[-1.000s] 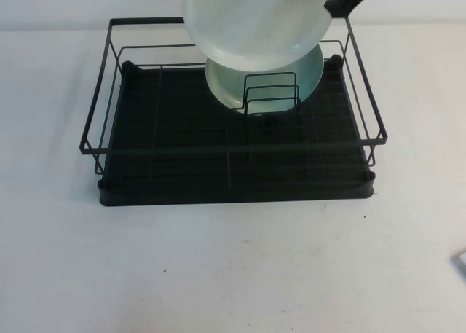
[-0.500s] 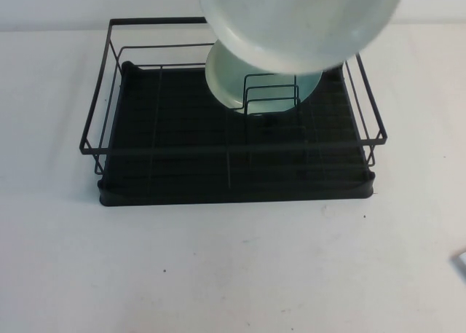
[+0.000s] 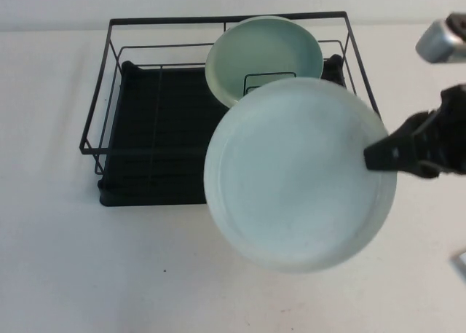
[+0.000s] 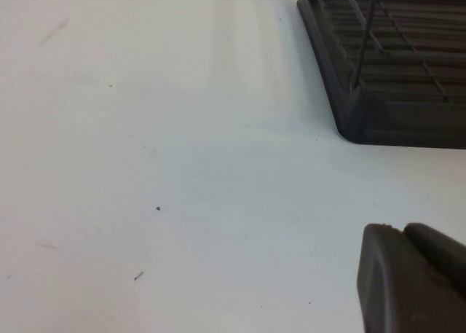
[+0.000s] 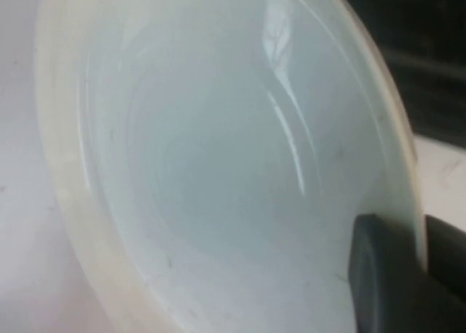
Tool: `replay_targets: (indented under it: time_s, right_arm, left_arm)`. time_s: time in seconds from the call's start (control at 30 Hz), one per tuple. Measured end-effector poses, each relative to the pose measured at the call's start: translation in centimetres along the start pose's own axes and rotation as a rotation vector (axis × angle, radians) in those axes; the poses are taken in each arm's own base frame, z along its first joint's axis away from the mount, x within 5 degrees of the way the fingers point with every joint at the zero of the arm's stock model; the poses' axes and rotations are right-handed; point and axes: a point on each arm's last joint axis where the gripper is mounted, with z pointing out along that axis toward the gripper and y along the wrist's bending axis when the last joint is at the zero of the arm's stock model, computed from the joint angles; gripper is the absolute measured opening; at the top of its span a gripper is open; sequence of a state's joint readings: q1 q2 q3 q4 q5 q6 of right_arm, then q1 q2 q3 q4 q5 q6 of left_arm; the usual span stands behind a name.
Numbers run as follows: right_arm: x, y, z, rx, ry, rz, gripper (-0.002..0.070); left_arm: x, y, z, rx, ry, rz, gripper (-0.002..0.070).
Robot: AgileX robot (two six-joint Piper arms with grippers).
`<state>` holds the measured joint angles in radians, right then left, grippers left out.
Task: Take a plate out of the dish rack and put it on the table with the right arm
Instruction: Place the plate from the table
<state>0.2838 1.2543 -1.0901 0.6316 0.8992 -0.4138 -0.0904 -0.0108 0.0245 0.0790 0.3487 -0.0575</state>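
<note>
Gripping plate [image 3: 298, 176] rim: right gripper [image 3: 373, 157] | teal plate [image 3: 262, 52] racked | left gripper [image 4: 408, 278] unclear

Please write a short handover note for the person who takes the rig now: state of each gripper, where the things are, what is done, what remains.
Right gripper: shut on the plate, pinching its rim, carried in the air in front of the rack.
Left gripper: parked low over the table near a rack corner; not working.
Teal plate: in the rack's wire holder.
Done: plate lifted out of the rack.
Left: lower it onto bare table, release, withdraw.
</note>
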Motion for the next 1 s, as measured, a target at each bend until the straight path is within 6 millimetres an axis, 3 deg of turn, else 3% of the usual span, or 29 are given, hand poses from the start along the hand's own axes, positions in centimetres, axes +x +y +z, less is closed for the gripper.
replay_targets:
  time_s: [0.2,0.5,1.0]
  right_arm:
    - [3.5,-1.4,4.3,-0.09,0.102,0.245,0.0031]
    - [4.8,-4.3,9.7,-0.062,0.216,0.384,0.0031]
    - [6.3,-7.1,14.6,-0.014,0.269,0.472,0.003]
  left_arm:
    - [0.0,0.0,0.0,0.0,0.0,0.0,-0.0004]
    - [0.0,0.0,0.0,0.0,0.0,0.0,-0.0004]
    - [0.0,0.0,0.0,0.0,0.0,0.0,-0.0004]
